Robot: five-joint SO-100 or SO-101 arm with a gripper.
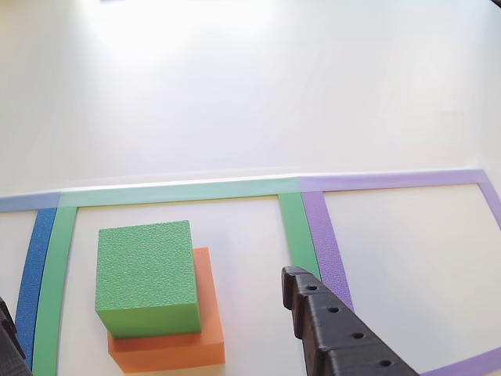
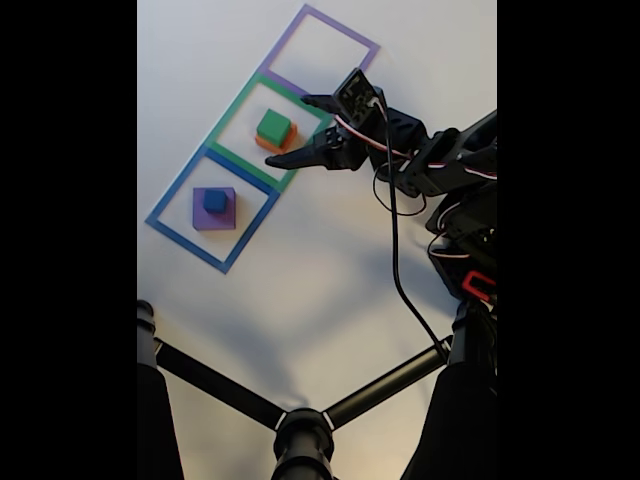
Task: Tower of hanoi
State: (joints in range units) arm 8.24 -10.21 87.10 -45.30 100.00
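Note:
The tower of hanoi stands as two stacks. A green block [image 1: 146,274] [image 2: 273,126] rests on a wider orange block [image 1: 205,329] [image 2: 266,144] inside the green tape square [image 1: 176,191] [image 2: 232,113]. A small blue cube [image 2: 215,200] sits on the flat purple block [image 2: 213,217] inside the blue tape square [image 2: 190,240]. My gripper [image 1: 149,291] [image 2: 296,130] is open and holds nothing. In the other view, one black finger [image 1: 329,325] is right of the green block and the other [image 1: 8,337] is at the lower left edge. In the fixed view the gripper hovers just right of the green-orange stack.
A purple tape square [image 1: 329,251] [image 2: 340,28] with nothing in it lies beyond the green one. The arm's body and cable [image 2: 395,250] are at the right of the fixed view. Black stand legs [image 2: 300,425] cross its bottom.

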